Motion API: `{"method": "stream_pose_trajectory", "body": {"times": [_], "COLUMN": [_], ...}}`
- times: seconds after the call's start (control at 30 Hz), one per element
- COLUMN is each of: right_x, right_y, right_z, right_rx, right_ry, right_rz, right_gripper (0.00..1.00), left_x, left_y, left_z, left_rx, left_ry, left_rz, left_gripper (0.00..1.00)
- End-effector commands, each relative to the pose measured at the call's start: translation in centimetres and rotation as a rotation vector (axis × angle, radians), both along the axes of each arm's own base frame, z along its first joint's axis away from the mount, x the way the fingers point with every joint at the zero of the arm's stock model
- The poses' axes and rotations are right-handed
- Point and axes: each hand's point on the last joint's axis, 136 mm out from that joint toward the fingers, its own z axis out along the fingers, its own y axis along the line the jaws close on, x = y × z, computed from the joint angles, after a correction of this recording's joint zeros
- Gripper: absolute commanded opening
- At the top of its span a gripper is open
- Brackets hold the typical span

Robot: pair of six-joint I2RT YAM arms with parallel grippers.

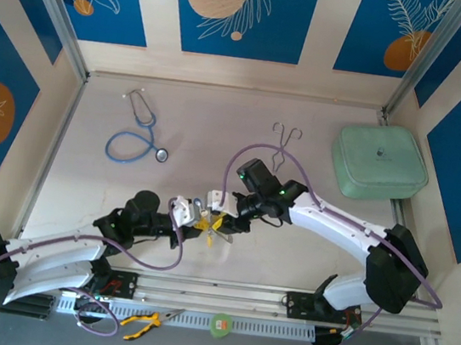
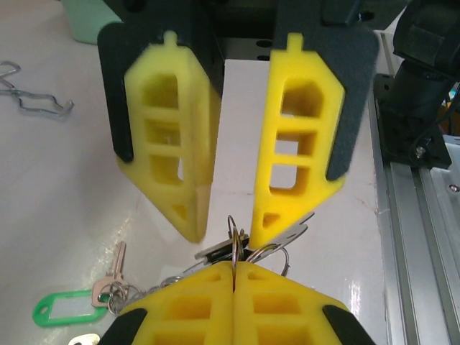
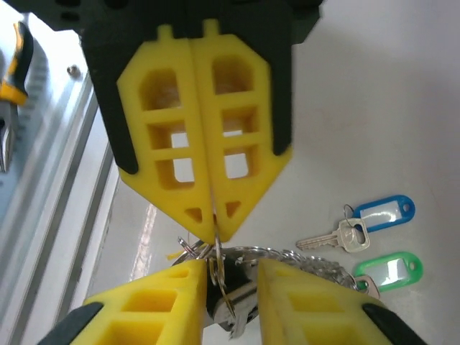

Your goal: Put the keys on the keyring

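Pinching keyring [image 2: 232, 237] between left fingers [image 2: 194, 309]; right fingers [image 2: 295, 144] parted

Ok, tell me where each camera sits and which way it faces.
Top external: above and behind the bases, looking down on the table; left arm and right arm show.
Left wrist: on the left arm, facing its shut left claw pinching the keyring.
Right wrist: on the right arm, facing its open right claw.
Shared: both wrist views show the keyring and the opposite claw.
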Motion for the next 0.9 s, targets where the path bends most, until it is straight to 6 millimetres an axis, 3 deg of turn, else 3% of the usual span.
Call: {"method": "stream_pose_trajectory", "body": {"times": [0.0,0.13,0.87], "right_x": [-0.9,-1.2,-0.9], "right_y": [-0.3,-0.4,0.9], "right_z": [0.6,-0.3,-0.4], "right_rx": [0.076,0.074,0.142], "right_ry": [0.067,0.081,0.076], "right_rz": [0.001,0.002,0.02], "right_gripper": [0.29,0.29,0.2], "left_x": [-0.1,0.1,-0.4], "left_y": [-0.4,-0.2,-0.4], "left_z": [1.3,1.4,1.7], "left_rx": [-0.098,-0.141,-0.178], "left_ry": [-0.012,-0.017,-0.003], "left_rz": [0.004,0.029,0.002], "left_gripper": [0.0,0.0,0.0]}}
